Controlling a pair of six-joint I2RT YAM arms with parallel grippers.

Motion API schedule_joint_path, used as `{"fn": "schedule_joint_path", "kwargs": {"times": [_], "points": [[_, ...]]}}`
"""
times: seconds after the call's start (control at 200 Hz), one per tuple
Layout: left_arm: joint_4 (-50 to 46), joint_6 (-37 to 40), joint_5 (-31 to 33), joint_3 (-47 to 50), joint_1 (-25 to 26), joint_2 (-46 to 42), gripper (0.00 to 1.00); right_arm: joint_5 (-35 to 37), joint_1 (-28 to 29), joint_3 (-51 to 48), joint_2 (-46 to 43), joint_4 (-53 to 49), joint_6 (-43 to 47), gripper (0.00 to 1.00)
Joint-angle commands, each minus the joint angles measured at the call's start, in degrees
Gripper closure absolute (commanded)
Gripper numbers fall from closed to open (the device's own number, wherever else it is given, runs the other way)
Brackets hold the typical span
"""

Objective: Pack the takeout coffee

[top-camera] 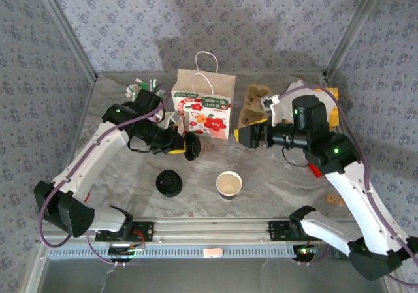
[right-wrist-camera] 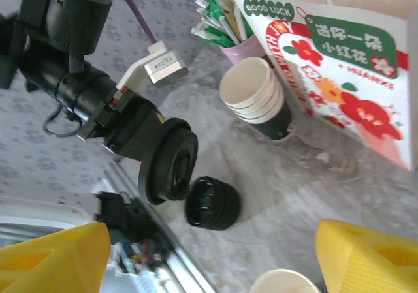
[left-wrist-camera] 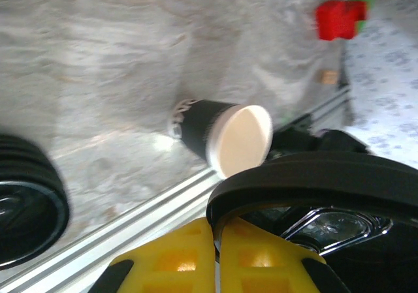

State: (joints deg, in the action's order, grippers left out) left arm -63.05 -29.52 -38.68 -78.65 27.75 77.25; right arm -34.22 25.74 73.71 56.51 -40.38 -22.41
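The takeout coffee cup [top-camera: 228,184] stands upright on the table near the front, dark-sided, pale inside, with no lid on it; it also shows in the left wrist view [left-wrist-camera: 228,136] and at the bottom edge of the right wrist view [right-wrist-camera: 284,283]. My left gripper [top-camera: 177,151] [left-wrist-camera: 217,241] is shut on the rim of one black lid [top-camera: 191,146] [left-wrist-camera: 313,175] [right-wrist-camera: 168,159], held on edge above the table, left of and behind the cup. My right gripper [top-camera: 243,135] [right-wrist-camera: 209,254] hovers open behind the cup with nothing between its yellow fingers.
A flowered paper bag [top-camera: 204,107] [right-wrist-camera: 353,64] stands at the back centre. Stacked lidless cups [right-wrist-camera: 255,94] sit to its left, beside a cup of sachets [right-wrist-camera: 225,19]. A pile of black lids [top-camera: 169,183] [right-wrist-camera: 212,203] lies left of the cup. Brown cardboard [top-camera: 255,104] sits right of the bag.
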Motion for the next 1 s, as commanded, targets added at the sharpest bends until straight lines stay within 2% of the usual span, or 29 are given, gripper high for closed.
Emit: {"fn": "schedule_joint_path", "kwargs": {"times": [0.0,0.185,0.38,0.44,0.51,0.57,0.64,0.715,0.815,0.994], "points": [[5.27,-5.67,-8.85,-3.78,-0.15,0.98,0.93,-18.0,-4.99,-1.73,2.51,9.35,-10.1,0.16],[11.54,-12.69,-14.7,-6.75,0.07,2.19,0.92,-24.61,-7.26,-4.88,2.87,25.14,-19.56,0.11],[16.16,-17.73,-17.62,-8.17,1.2,3.02,0.92,-26.54,-7.21,-3.38,4.7,27.34,-18.5,0.11],[17.37,-19.35,-18.6,-8.36,1.49,3.29,0.91,-24.25,-6.99,-2.31,4.15,24.28,-14.16,0.11],[19.21,-21.61,-20.0,-8.38,1.91,3.54,0.91,-19.97,-5.8,-2.88,2.29,20.85,-3.95,0.11],[20.01,-22.87,-21.02,-8.7,2.31,3.8,0.91,-14.57,-3.57,-6.48,-1.13,22.17,5.52,0.11],[19.52,-23.04,-21.91,-9.44,2.96,4.21,0.91,-12.71,-0.66,-11.55,-5.36,26.5,18.78,0.08],[18.97,-23.04,-22.62,-10.22,3.78,4.68,0.91,-10.71,1.39,-12.82,-6.99,26.53,29.62,0.07],[18.55,-23.35,-23.87,-11.2,5.07,5.34,0.91,-11.34,1.61,-10.92,-5.56,23.86,35.06,0.02],[17.19,-22.78,-25.65,-14.08,6.6,6.46,0.9,-15.29,1.47,-10.17,-3.57,25.26,35.85,0.0]]}}
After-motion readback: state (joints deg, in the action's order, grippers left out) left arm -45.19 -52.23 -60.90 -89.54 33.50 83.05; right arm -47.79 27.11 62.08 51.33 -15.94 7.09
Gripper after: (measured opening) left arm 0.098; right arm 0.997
